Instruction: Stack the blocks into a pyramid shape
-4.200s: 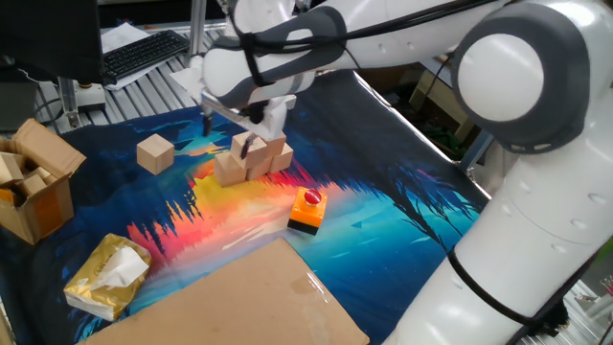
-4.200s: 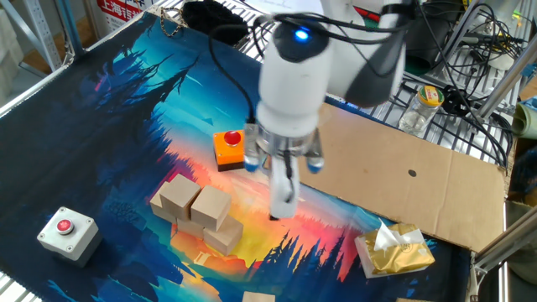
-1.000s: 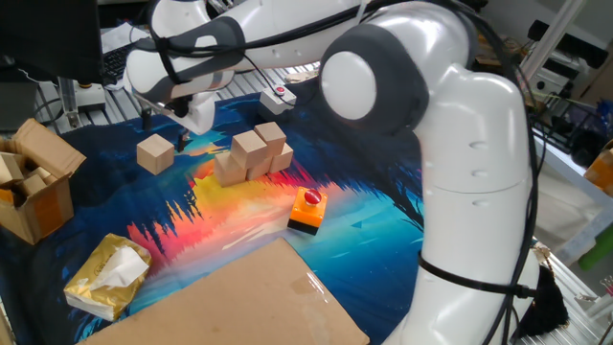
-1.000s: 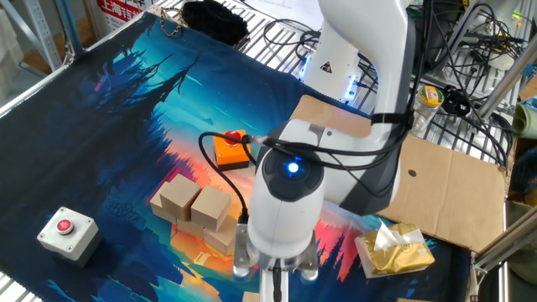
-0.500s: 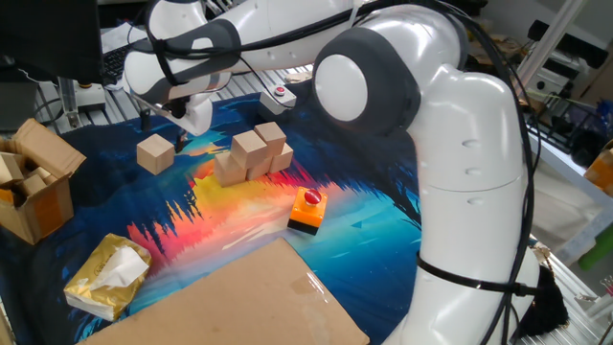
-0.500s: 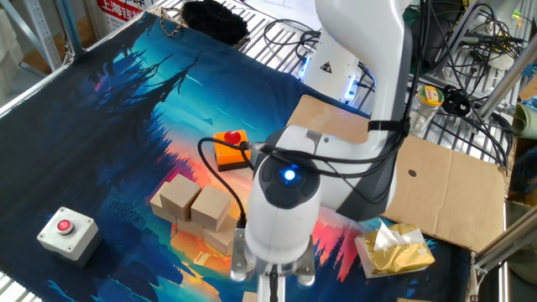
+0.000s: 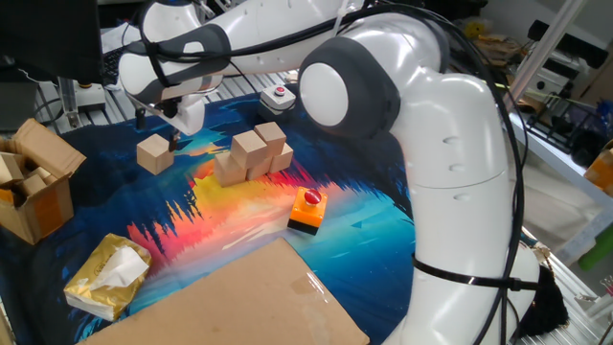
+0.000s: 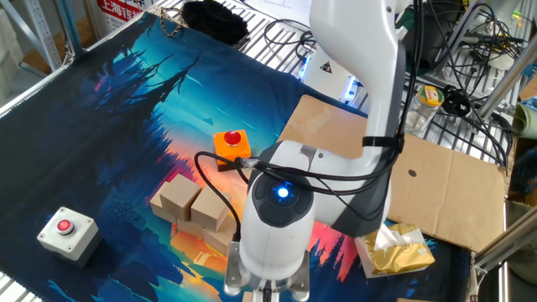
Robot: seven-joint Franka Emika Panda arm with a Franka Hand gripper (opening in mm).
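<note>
Tan wooden blocks sit in two places on the colourful printed mat [image 7: 383, 220]: a cluster [image 7: 253, 153] just left of centre in one fixed view, with two cubes resting on top of the others, and a lone block [image 7: 154, 153] further left, well apart from that cluster. My gripper [image 7: 161, 123] hangs in the upper left of that frame, just above and slightly behind the lone block; its fingers point down, spread wide, but I cannot tell whether they touch the cube. In the other fixed view my wrist fills the lower centre of the frame and the fingertips run off the bottom edge, while the cluster [image 8: 193, 205] shows left of centre. An orange-and-black box with a red button [image 7: 307, 210] stands near the middle of the mat. A sheet of cardboard [image 7: 239, 302] lies at the bottom, a tissue pack [image 7: 106, 275] at lower left, and an open cardboard box [image 7: 34, 182] at the left edge. A grey button box [image 8: 65, 231] rests at the lower left of the other fixed view.
</note>
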